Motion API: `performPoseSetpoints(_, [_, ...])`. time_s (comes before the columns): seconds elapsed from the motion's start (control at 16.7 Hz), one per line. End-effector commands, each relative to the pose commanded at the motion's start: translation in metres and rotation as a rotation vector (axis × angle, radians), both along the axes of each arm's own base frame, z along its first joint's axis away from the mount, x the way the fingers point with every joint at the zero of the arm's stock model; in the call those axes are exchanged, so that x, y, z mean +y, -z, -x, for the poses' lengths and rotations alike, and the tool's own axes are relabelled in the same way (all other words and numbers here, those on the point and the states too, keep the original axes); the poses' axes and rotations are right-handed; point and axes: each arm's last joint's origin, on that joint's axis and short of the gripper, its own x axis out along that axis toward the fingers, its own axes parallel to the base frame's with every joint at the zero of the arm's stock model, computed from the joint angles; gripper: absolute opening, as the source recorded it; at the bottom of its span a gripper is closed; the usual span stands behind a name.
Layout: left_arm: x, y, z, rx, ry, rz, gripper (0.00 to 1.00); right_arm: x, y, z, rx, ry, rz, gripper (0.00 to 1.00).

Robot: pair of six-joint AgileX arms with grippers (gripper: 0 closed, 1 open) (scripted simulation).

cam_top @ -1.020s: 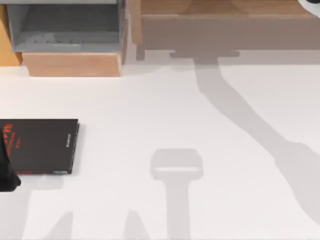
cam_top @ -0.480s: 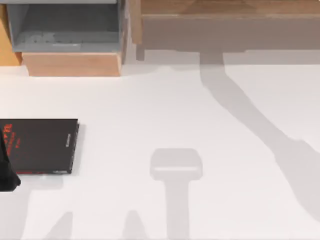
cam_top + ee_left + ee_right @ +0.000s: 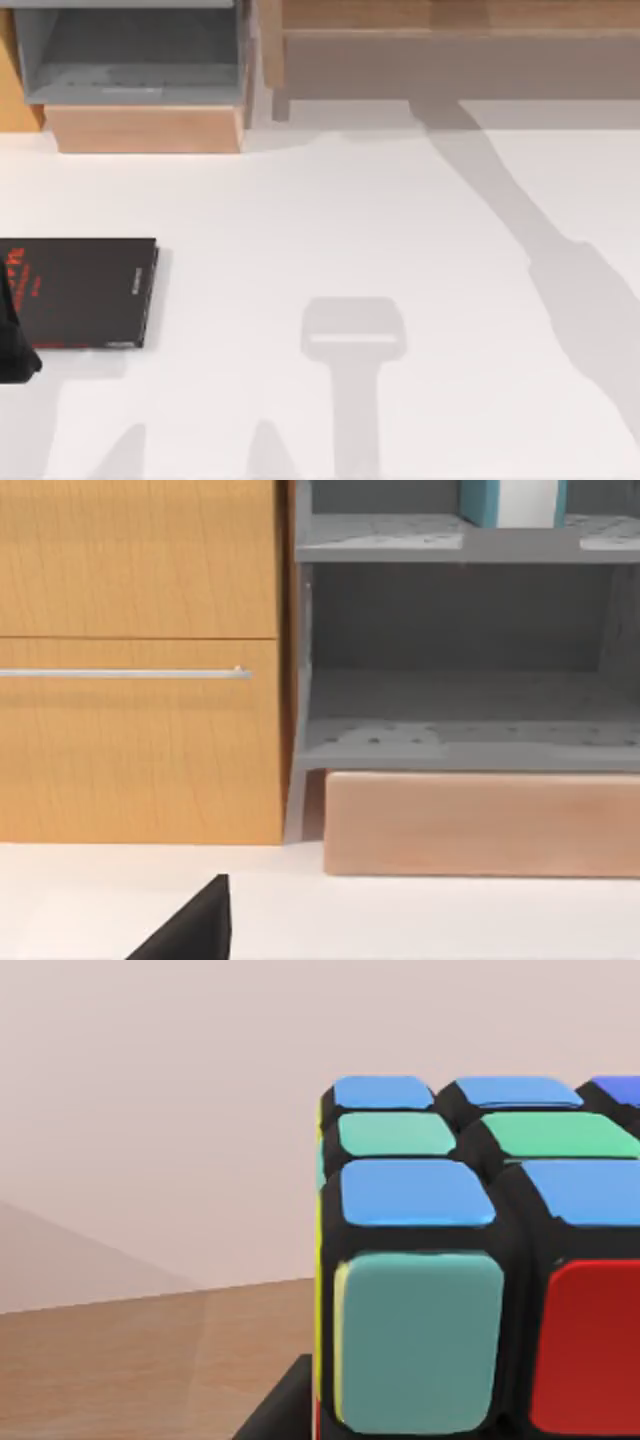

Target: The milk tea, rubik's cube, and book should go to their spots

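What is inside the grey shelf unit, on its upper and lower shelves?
In the left wrist view, the upper shelf carries a teal and white box, cut off by the frame. The lower shelf looks bare. The wooden ledge in front covers whatever lies beneath it.

Matte black left arm (image 3: 12,340)
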Motion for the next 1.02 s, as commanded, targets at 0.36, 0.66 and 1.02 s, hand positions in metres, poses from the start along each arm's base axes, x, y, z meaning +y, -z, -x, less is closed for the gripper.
performPoseSetpoints(0.36, [0.0,0.0,0.0,0.0,0.0,0.0,1.0,0.026,0.027,-0.018,0.064,-0.062,0.094,0.0])
performPoseSetpoints(0.66, [0.0,0.0,0.0,0.0,0.0,0.0,1.0,0.026,0.027,-0.018,0.064,-0.062,0.094,0.23])
performPoseSetpoints(1.02, [0.0,0.0,0.0,0.0,0.0,0.0,1.0,0.026,0.027,-0.018,0.064,-0.062,0.094,0.68])
